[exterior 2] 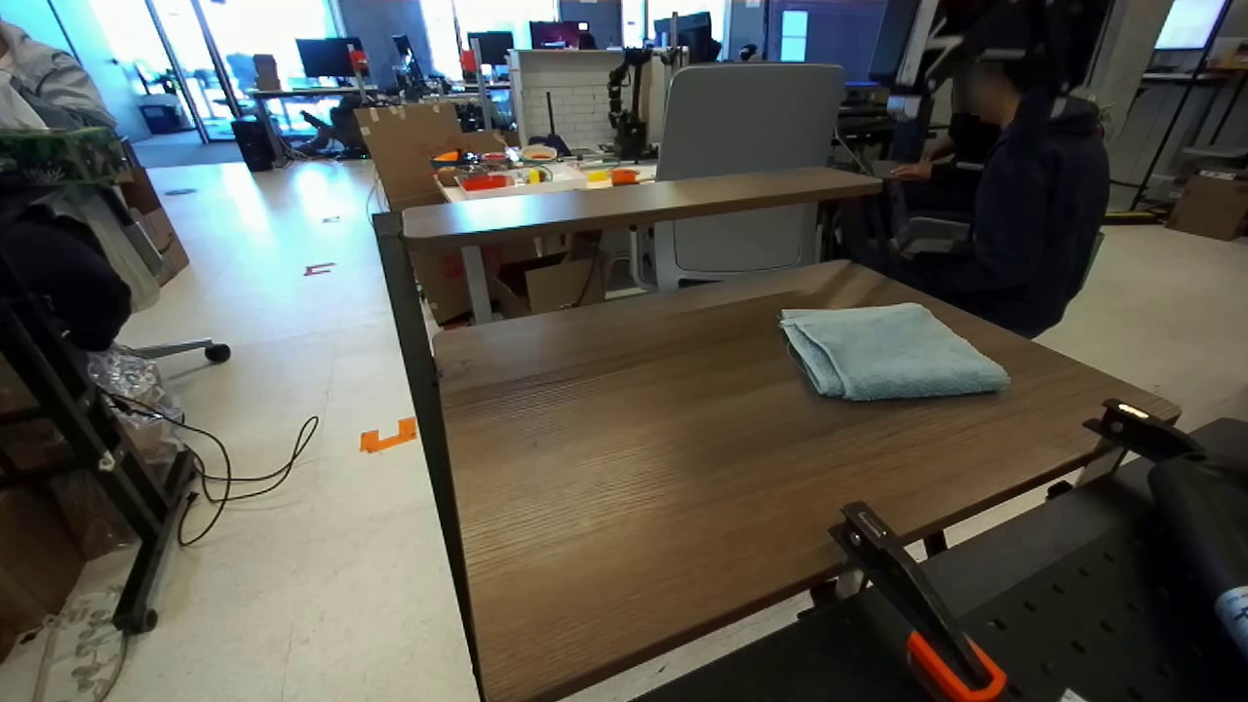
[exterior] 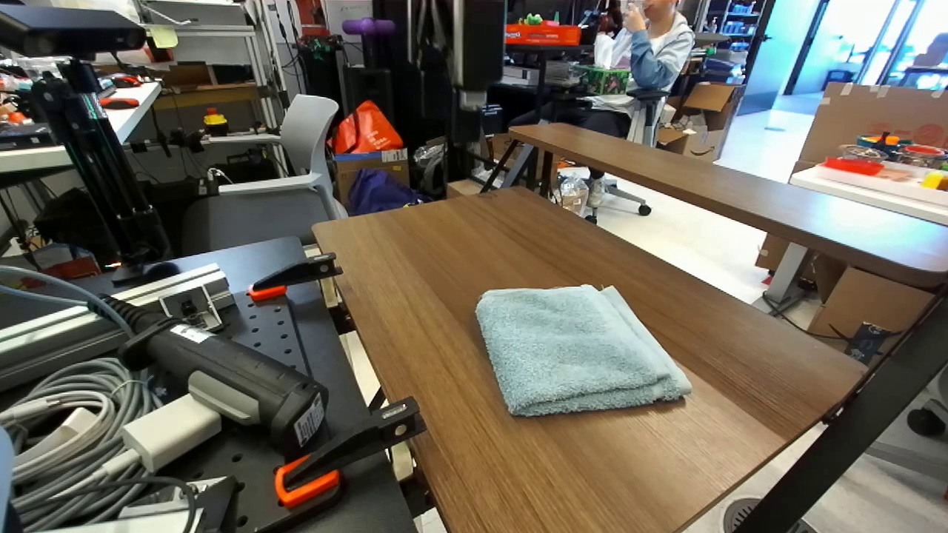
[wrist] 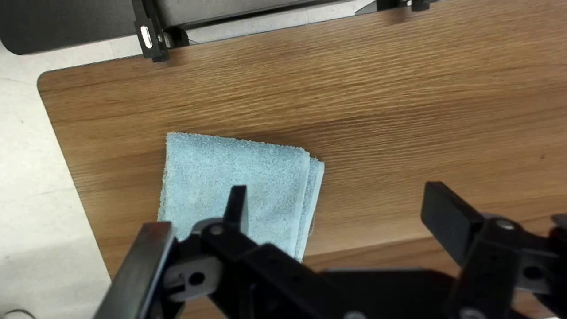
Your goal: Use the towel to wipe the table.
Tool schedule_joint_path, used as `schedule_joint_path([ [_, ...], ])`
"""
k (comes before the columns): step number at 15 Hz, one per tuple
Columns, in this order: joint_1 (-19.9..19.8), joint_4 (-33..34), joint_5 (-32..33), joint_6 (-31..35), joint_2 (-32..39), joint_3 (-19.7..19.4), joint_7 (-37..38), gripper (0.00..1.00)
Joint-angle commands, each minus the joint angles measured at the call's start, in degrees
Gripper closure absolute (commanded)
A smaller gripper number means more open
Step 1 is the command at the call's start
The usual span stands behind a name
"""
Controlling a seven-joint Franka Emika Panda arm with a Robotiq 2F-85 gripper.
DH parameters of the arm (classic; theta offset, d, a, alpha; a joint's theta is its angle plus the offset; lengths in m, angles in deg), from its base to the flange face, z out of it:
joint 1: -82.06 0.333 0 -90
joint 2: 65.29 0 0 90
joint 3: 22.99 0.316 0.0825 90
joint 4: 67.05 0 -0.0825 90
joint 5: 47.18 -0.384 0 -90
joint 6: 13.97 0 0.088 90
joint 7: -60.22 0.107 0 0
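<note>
A folded light blue towel [exterior: 574,352] lies flat on the brown wooden table [exterior: 437,281]. The towel [exterior 2: 892,351] and the table [exterior 2: 634,478] also show in another exterior view. In the wrist view the towel [wrist: 239,164] is at centre left on the table [wrist: 398,110], its lower part hidden behind my gripper. My gripper [wrist: 337,195] is open and empty, its fingers wide apart. In that view the left finger overlaps the towel and the right one is over bare wood. Dark arm parts show at the top of both exterior views, apart from the towel and table.
A black cart top [exterior: 266,326] adjoins one table edge, with orange-and-black clamps [exterior: 307,485], a black handheld tool [exterior: 229,370] and coiled cables [exterior: 74,422]. A raised brown shelf [exterior: 711,181] runs along the opposite side. A dark post [exterior 2: 419,390] stands at a table end. People sit nearby.
</note>
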Motion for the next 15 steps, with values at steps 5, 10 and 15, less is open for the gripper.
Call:
schedule_joint_path([
  [5,0.40,13.88,5.42,-2.45,20.38,-2.82,0.07,0.00],
  [10,0.26,11.02,3.56,-0.03,18.99,-2.53,-0.25,0.00],
  [15,0.37,12.98,3.96,0.80,22.19,-2.94,1.25,0.00],
])
